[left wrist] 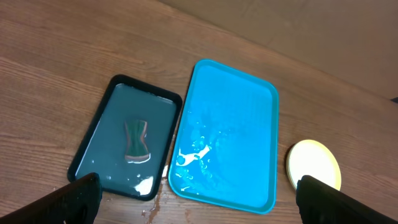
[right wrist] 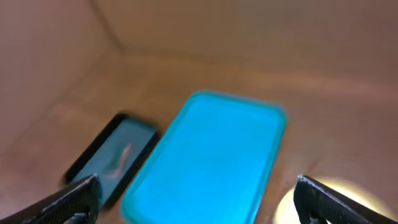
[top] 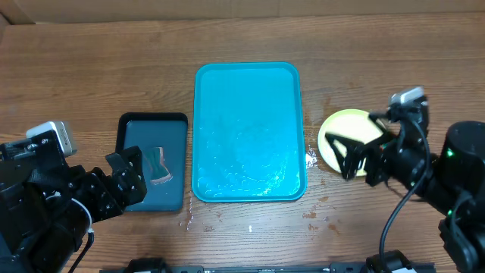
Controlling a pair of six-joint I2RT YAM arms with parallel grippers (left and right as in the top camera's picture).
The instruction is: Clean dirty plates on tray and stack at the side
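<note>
The turquoise tray [top: 248,130] lies in the middle of the table, wet, with no plate on it; it also shows in the left wrist view [left wrist: 227,134] and, blurred, in the right wrist view [right wrist: 211,155]. A stack of plates with a yellow-green rim on top [top: 342,133] stands right of the tray, also in the left wrist view [left wrist: 313,164] and the right wrist view [right wrist: 336,199]. How many plates are in the stack I cannot tell. My right gripper [top: 356,155] is open and empty, over the stack's near edge. My left gripper [top: 125,182] is open and empty at the front left.
A smaller black tray [top: 153,161] left of the turquoise tray holds water and a teal sponge [top: 158,165], also in the left wrist view [left wrist: 137,140]. Water drops lie on the wood near the turquoise tray's front corners [top: 189,220].
</note>
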